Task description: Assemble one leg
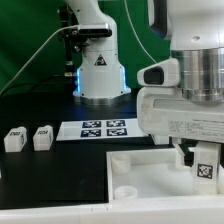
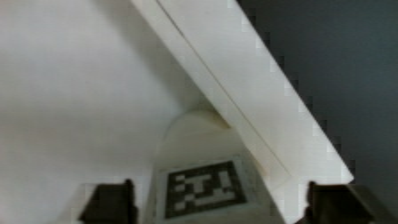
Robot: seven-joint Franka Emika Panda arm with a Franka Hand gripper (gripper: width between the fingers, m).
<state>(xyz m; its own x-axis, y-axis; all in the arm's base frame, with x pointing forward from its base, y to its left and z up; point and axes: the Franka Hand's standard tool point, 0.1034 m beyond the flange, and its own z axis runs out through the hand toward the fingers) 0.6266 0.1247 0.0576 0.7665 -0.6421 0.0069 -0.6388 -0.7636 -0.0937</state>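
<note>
The leg (image 1: 205,168), a small white block with a black-and-white tag, stands upright at the exterior view's right, over the large white tabletop panel (image 1: 140,178). My gripper (image 1: 198,160) reaches down around it. In the wrist view the leg (image 2: 206,186) sits between the two dark fingers (image 2: 111,202), with a narrow gap on each side, so the jaws stand open around it. Its far end meets the panel (image 2: 71,90) near the panel's raised edge (image 2: 249,90). The joint there is hidden.
Two more white legs (image 1: 14,139) (image 1: 42,137) lie on the black table at the exterior view's left. The marker board (image 1: 100,128) lies behind the panel. The robot's base (image 1: 98,70) stands at the back, against a green backdrop.
</note>
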